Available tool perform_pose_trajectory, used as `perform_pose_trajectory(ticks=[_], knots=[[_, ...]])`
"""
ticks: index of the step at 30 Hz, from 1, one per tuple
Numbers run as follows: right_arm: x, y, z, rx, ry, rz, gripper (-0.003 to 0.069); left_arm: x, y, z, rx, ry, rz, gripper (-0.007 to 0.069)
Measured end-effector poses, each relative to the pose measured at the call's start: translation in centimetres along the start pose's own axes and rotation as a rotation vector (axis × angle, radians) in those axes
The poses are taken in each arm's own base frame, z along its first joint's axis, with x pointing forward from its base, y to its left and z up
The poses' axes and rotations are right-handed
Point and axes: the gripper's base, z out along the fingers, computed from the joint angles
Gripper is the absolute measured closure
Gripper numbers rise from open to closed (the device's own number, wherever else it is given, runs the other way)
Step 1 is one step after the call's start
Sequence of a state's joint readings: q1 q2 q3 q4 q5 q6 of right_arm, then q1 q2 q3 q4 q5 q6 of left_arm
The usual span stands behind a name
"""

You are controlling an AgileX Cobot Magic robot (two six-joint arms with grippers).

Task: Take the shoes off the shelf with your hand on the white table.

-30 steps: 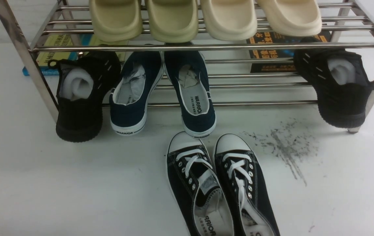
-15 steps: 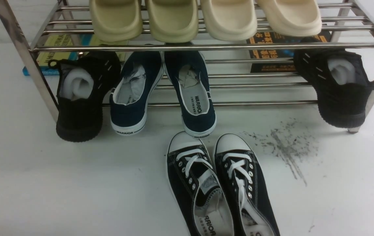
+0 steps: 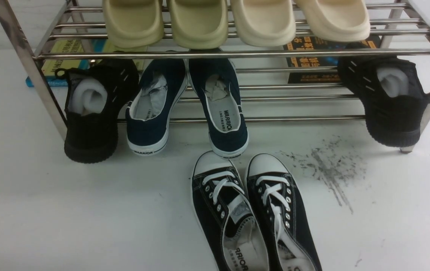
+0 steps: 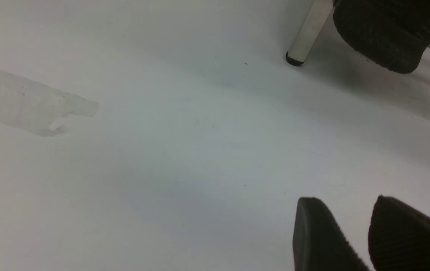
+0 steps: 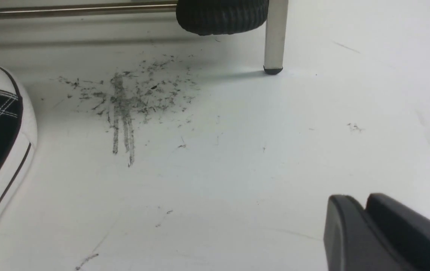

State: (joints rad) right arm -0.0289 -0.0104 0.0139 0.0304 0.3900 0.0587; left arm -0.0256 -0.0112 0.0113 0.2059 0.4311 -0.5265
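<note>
Front view: the shoes (image 3: 252, 212), black canvas with white laces, white toe caps and white-edged soles, lie side by side on the white counter (image 3: 68, 210) at 6 o'clock, toes pointing at the shelf (image 3: 237, 54). The chrome shelf spans 12 o'clock; navy slip-ons (image 3: 188, 105) and black knit shoes (image 3: 92, 113) lean on its lower rods, pale slippers (image 3: 234, 20) sit on top. A dark scuff (image 3: 328, 169) marks the counter at 3 o'clock of the toe caps.

Left wrist view: the left claw (image 4: 354, 237) hangs over bare counter, fingers a little apart, gripping nothing.

Right wrist view: the right claw (image 5: 365, 226) has its fingers nearly together, empty; one toe cap (image 5: 0, 124) lies at 9 o'clock, clear of it
</note>
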Motion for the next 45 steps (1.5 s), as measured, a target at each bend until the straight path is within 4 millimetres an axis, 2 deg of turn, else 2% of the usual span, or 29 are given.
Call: perform_pose_trajectory(ticks=[45], knots=[[0.00, 0.00, 0.00, 0.000, 0.000, 0.000, 0.0513, 0.00, 0.00, 0.00, 0.000, 0.000, 0.000, 0.0385]])
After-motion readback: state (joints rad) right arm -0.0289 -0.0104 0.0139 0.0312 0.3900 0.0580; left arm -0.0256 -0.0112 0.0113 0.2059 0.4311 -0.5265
